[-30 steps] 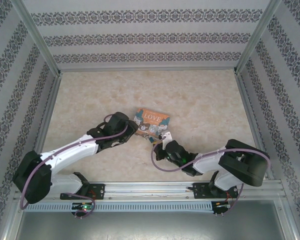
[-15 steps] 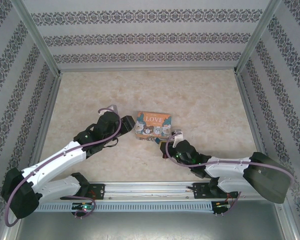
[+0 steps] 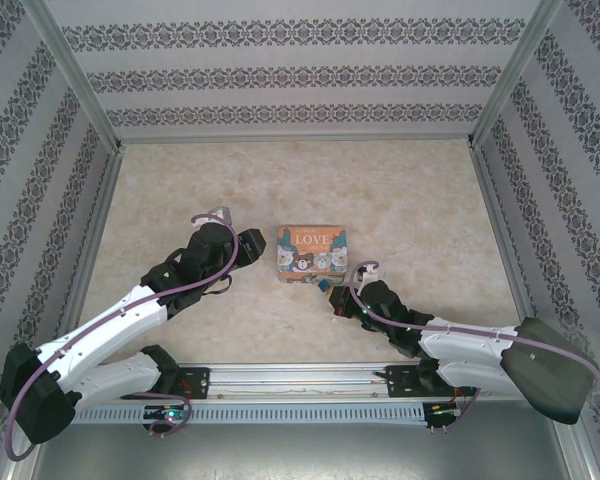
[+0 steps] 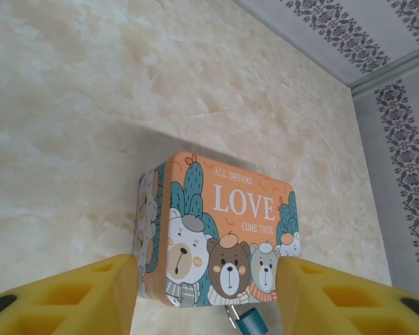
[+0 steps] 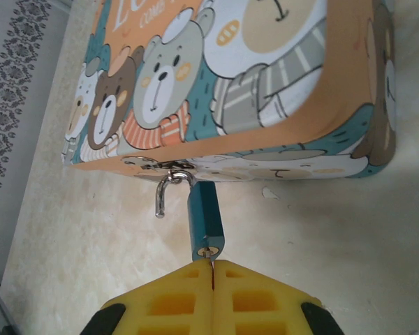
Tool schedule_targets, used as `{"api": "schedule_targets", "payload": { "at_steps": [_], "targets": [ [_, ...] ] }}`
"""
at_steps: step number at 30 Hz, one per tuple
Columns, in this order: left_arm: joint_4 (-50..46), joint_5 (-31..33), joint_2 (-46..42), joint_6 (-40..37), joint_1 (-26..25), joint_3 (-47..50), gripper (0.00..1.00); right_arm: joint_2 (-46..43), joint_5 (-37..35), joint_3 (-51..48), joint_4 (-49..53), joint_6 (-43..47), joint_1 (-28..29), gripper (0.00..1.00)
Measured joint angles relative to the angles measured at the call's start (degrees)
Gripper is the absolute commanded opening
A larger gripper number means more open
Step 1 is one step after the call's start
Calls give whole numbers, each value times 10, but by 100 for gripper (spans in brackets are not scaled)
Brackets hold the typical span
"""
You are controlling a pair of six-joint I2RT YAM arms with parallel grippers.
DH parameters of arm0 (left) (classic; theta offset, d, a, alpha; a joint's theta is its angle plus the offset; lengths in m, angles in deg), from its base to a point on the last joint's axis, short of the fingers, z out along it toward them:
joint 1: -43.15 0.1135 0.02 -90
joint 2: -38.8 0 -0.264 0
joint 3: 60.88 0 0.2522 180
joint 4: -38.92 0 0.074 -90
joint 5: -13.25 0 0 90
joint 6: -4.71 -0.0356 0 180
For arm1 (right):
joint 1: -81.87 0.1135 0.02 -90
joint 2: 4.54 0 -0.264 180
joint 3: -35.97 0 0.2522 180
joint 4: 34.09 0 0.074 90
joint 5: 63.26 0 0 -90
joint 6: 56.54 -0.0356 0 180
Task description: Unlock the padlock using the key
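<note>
Since a second ago the tin (image 4: 230, 209) has swung from a skewed lie to sit square. The left claw (image 3: 262, 250) has backed off its left end, and the right claw has moved right at about the same height.

Around the tin lies bare worktop (image 3: 410, 200) of pale marbled stone pattern, shut in by walls (image 3: 300, 75) papered in dark floral stripes. A metal rail (image 3: 300, 375) runs along the near side, well apart from the tin. Nothing lies between the left claw and the tin.

The tin is a rounded rectangular box. Its orange lid has teal cacti, cartoon bears and the word LOVE in white. The padlock (image 5: 204, 213) hangs from the hasp on the tin's near wall. It is a small teal block with a thin bright shackle (image 5: 165, 190), one leg of which ends free beside the body.

The right claw (image 3: 337, 300) is just near of the tin. Its yellow ribbed pads are pressed together on the key (image 5: 211, 267), a thin metal sliver whose tip meets the keyhole in the padlock's end. The right arm lies low, reaching in from the tin's near right, with a purple cable (image 3: 420, 325) looped along it.

The left claw sits just left of the tin with its fingers apart, holding nothing. The left arm slants up from the tin's near left.
</note>
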Motion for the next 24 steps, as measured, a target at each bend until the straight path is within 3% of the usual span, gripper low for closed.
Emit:
{"api": "schedule_targets", "payload": {
  "at_steps": [13,24],
  "targets": [
    [0,-2,1,-7,10,0,54,49,25,0,2,-14,-17,0],
    [0,-7,1,-10,24,7,56,65,54,16,22,1,-35,27]
  ]
}}
